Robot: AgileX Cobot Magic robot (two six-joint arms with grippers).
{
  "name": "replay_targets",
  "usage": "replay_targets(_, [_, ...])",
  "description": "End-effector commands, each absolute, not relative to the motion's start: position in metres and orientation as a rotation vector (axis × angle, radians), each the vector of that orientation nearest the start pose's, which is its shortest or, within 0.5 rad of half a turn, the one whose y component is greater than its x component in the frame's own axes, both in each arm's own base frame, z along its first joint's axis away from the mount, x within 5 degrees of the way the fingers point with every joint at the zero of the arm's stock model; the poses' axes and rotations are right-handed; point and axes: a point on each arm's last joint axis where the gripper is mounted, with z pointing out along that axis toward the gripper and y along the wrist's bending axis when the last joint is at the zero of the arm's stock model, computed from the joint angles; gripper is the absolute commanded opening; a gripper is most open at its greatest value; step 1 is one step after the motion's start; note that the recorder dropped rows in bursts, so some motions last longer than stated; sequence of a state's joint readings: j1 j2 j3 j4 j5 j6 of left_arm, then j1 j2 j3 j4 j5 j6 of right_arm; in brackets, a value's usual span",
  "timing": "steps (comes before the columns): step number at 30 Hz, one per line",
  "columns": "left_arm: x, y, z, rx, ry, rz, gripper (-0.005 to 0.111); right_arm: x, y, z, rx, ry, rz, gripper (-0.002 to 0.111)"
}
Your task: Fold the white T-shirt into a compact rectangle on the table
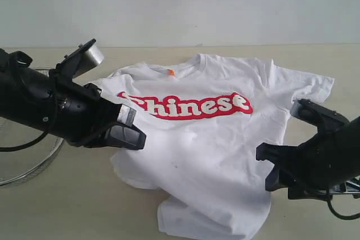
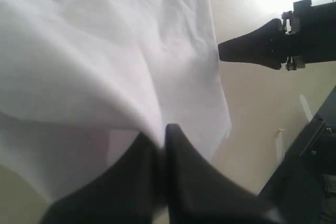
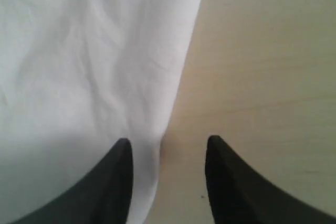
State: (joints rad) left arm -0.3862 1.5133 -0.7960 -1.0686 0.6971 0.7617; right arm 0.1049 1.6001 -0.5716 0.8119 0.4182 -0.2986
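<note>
Left pincer (image 2: 163, 132) clamped on one side edge of the white short-sleeved cotton T-shirt (image 1: 208, 144) — right pincer (image 3: 168, 145) wide, astride the opposite edge, cloth inboard; shirt lies print-up on the pale beige wood-look table (image 1: 73, 212).

White T-shirt (image 1: 208, 144) — sleeve hidden behind left claw (image 1: 138, 131), hem cropped

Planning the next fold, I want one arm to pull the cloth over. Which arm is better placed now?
Left, probably. The left claw is shut on a pinch of the white T-shirt, so it can carry cloth. The right claw stands open astride the shirt's edge on the table, gripping nothing.
</note>
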Motion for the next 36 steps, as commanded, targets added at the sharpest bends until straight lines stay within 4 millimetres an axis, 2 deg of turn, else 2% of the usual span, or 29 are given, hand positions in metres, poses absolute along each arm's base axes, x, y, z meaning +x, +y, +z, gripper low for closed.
replay_targets(1, [0.236, -0.155, 0.219, 0.488, 2.559, -1.017, 0.005, 0.240, 0.054, 0.122, 0.433, 2.819, 0.597, 0.047])
replay_targets(3, [0.236, -0.155, 0.219, 0.488, 2.559, -1.017, 0.005, 0.242, 0.056, 0.118, 0.447, 2.818, 0.618, 0.052])
replay_targets(7, [0.236, -0.155, 0.219, 0.488, 2.559, -1.017, 0.005, 0.243, 0.057, 0.112, 0.457, 2.831, 0.643, 0.048])
replay_targets(9, [0.236, -0.155, 0.219, 0.488, 2.559, -1.017, 0.005, 0.243, 0.058, 0.109, 0.471, 2.836, 0.646, 0.038])
replay_targets(13, [0.236, -0.155, 0.219, 0.490, 2.560, -1.015, 0.005, 0.244, 0.057, 0.106, 0.432, 2.843, 0.627, 0.003])
replay_targets(14, [0.236, -0.155, 0.219, 0.490, 2.560, -1.015, 0.005, 0.244, 0.057, 0.106, 0.407, 2.843, 0.624, 0.000])
replay_targets(20, [0.230, -0.155, 0.224, 0.570, 2.571, -1.029, 0.005, 0.242, 0.057, 0.113, 0.290, 2.833, 0.623, 0.000])
replay_targets(29, [0.226, -0.145, 0.255, 0.581, 2.538, -0.885, 0.005, 0.252, 0.061, 0.143, 0.165, 2.819, 0.655, 0.000])
replay_targets(36, [0.226, -0.144, 0.253, 0.583, 2.557, -0.872, 0.005, 0.262, 0.058, 0.163, 0.067, 2.919, 0.561, 0.000])
